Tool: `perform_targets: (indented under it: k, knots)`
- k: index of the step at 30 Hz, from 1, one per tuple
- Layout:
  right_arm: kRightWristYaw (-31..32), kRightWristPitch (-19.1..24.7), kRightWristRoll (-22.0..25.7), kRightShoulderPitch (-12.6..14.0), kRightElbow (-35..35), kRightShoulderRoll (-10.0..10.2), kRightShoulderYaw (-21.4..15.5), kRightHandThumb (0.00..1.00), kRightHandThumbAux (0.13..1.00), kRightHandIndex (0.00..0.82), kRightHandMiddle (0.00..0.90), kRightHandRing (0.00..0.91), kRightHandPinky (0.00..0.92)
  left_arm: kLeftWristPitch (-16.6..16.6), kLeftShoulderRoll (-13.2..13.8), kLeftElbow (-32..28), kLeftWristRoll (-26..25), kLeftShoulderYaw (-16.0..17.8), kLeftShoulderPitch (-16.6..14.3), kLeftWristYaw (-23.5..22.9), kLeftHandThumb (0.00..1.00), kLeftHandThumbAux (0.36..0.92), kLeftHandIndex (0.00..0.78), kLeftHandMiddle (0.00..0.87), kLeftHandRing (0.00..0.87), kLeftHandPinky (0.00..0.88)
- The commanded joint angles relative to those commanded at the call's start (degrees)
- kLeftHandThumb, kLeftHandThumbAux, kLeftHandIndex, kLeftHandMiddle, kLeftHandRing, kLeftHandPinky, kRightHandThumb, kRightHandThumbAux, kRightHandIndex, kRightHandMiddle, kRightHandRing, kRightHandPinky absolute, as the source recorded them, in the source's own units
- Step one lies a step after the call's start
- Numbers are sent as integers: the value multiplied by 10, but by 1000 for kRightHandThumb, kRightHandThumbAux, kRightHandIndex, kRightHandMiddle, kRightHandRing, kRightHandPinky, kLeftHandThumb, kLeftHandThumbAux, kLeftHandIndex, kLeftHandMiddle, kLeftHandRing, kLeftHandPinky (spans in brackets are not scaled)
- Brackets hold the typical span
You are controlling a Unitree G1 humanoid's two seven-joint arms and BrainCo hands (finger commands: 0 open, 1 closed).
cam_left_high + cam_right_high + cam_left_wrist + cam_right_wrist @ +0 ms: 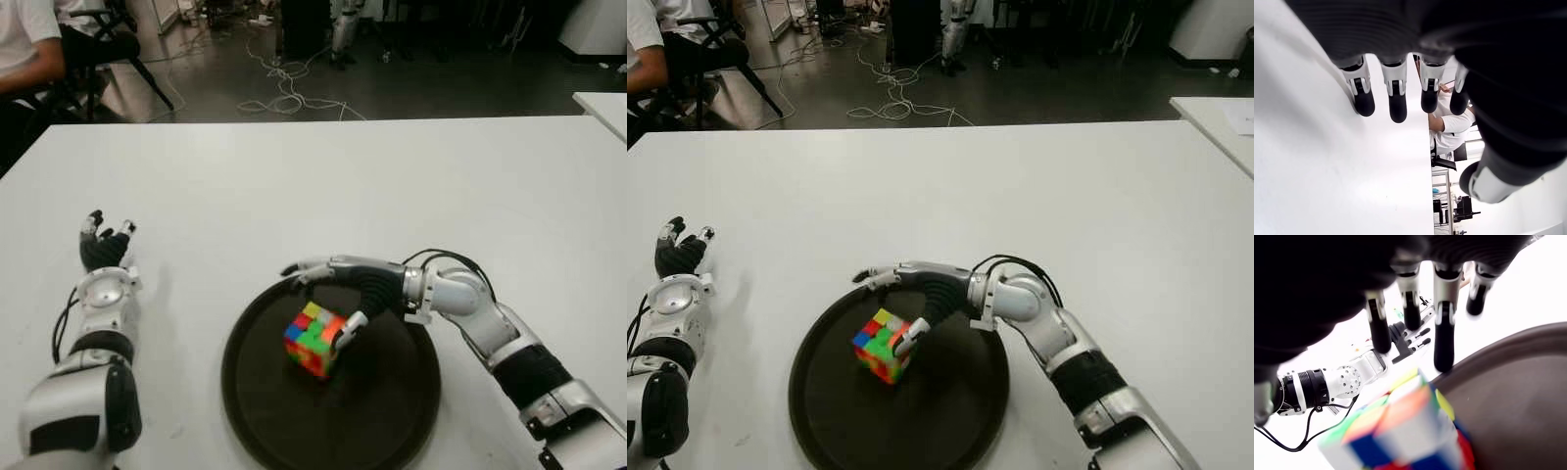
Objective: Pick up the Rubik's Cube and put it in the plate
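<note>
The cube [315, 339] sits tilted in the plate [392, 411], just under the right hand [338, 289], whose fingers are spread with only the thumb by it (left hand [103, 250] idles well away, fingers relaxed).

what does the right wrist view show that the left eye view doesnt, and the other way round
Only the right wrist view shows the right hand's fingers from beneath, spread above the Rubik's Cube rather than wrapped around it.

Only the left eye view shows the whole dark plate, the cube lying tilted inside it, the thumb at the cube's side, the white table, and a seated person behind.

Both show the cube in the plate, the right hand over it, and the idle left hand off to the plate's left.
</note>
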Motion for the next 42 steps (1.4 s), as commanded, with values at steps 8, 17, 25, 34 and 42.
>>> perform_targets:
  k: [8, 17, 25, 34, 42]
  knots:
    - [-2, -7, 7, -2, 12, 6, -5, 0, 486, 0, 0, 0, 0, 0, -1, 0, -2, 2, -1, 2, 0, 711, 31, 80, 78, 74]
    - [5, -1, 6, -6, 15, 6, -5, 0, 510, 0, 0, 0, 0, 1, -2, 0, -4, 4, -2, 2, 0, 716, 35, 80, 78, 75]
    - [6, 9, -1, -8, 7, 3, -4, 0, 496, 0, 0, 0, 0, 3, -1, 0, -3, 3, -2, 1, 0, 709, 39, 79, 76, 74]
    - [-6, 10, -18, -9, 7, 2, -4, 0, 495, 0, 0, 0, 0, 2, -1, 0, 0, 1, -2, 2, 0, 720, 41, 86, 81, 75]
    - [-37, -9, -42, -13, 17, 2, -7, 0, 467, 0, 0, 0, 0, -1, -1, 0, 0, 0, -2, 3, 0, 710, 39, 80, 78, 79]
